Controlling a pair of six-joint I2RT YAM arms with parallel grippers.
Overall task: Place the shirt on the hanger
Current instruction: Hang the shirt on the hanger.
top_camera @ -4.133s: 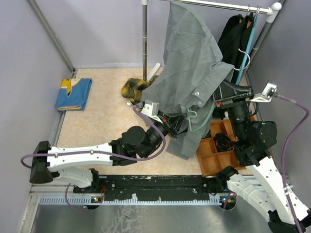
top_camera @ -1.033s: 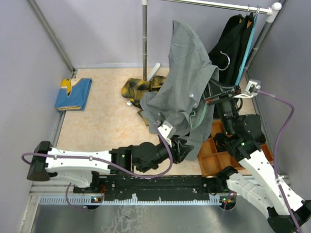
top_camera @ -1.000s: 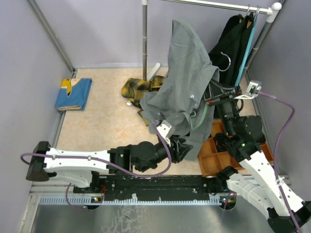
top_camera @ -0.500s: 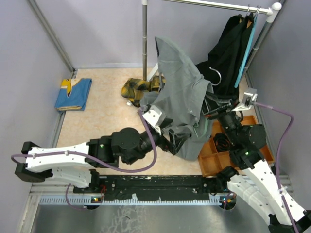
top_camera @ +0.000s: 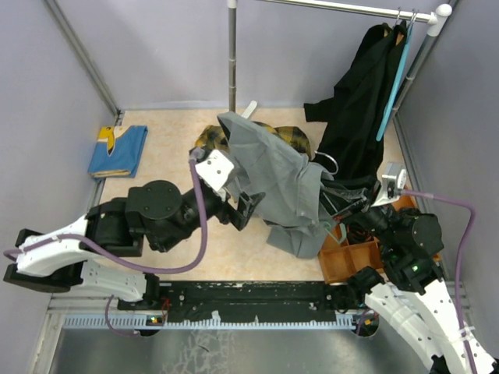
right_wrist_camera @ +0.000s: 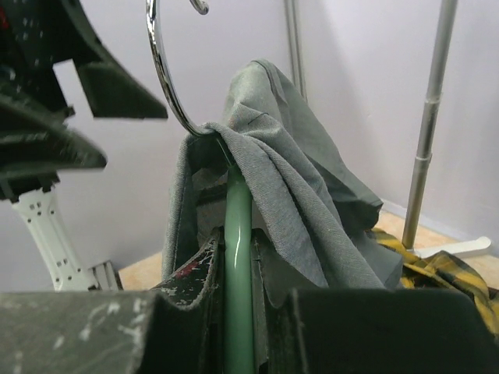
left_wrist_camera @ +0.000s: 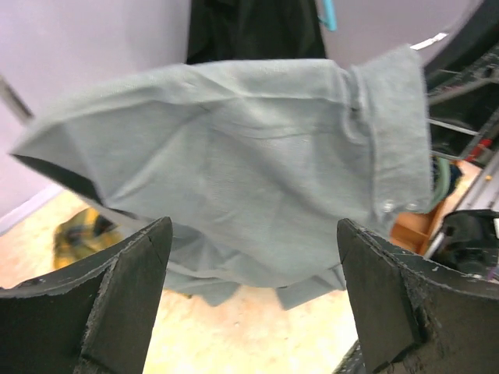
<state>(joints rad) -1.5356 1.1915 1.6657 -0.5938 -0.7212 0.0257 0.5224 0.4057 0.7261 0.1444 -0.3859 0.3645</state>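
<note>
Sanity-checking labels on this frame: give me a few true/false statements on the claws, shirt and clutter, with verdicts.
1. The left claw stands open, holding nothing. True.
2. The right claw is open. False: it is shut on the hanger.
3. The shirt is draped over the hanger. True.
4. The black garment lies on the table. False: it hangs from the rail.
5. The blue cloth lies beside the tray. False: the cloth is at the far left, the tray at the right.
</note>
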